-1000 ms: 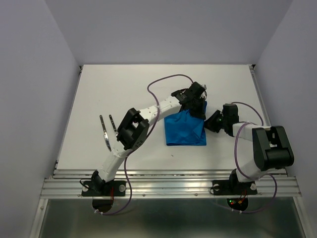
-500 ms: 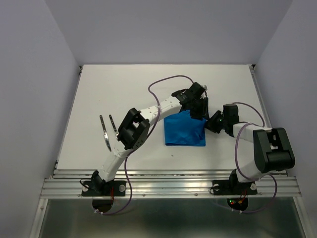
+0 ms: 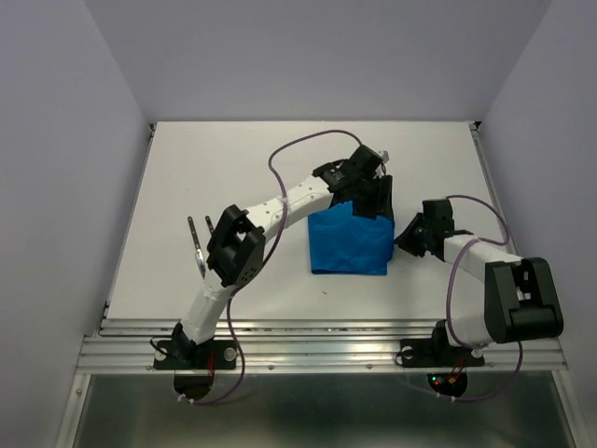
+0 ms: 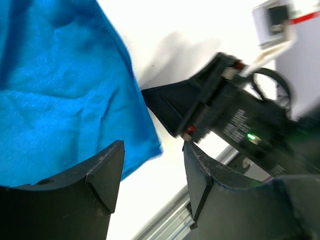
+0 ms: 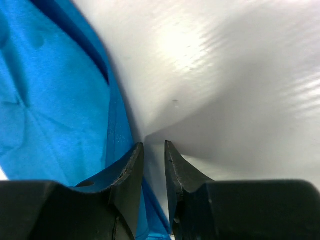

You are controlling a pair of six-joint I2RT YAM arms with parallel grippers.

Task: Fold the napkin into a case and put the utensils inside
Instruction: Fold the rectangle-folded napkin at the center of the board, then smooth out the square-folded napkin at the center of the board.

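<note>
White table point(image 3: 438, 168) is carrying everything; both arms are bolted at its near edge.

Left arm point(image 3: 280, 207) is reaching far across the table toward the middle, elbow raised, purple cable looping over it. Right arm point(image 3: 508, 299) is bending in from the right side, forearm pointing left.

Napkin point(image 3: 350, 247) is lying flat near the middle of the table, folded into a roughly square blue block with layered edges showing in the right wrist view. The cloth is looking soft and creased. It is not yet a narrow case.

Left claw point(image 4: 152, 150) is hovering over the napkin's far right corner, released, fingers standing wide apart with only bare table and the napkin's corner showing in the gap. Nothing is sitting between the fingers.

Right claw point(image 5: 153, 145) is sitting low at the napkin's right edge, tips down at the table. Its fingers are standing only a narrow gap apart, and the blue edge is running under the left finger; cannot tell whether it is pinching the cloth. In the left wrist view this claw's black body is showing just beyond the napkin's corner.

Utensils point(image 3: 194, 241) are lying side by side on the table, well left of the napkin, outside it, partly hidden by the left arm's elbow. Too thin here to tell knife from fork.
</note>
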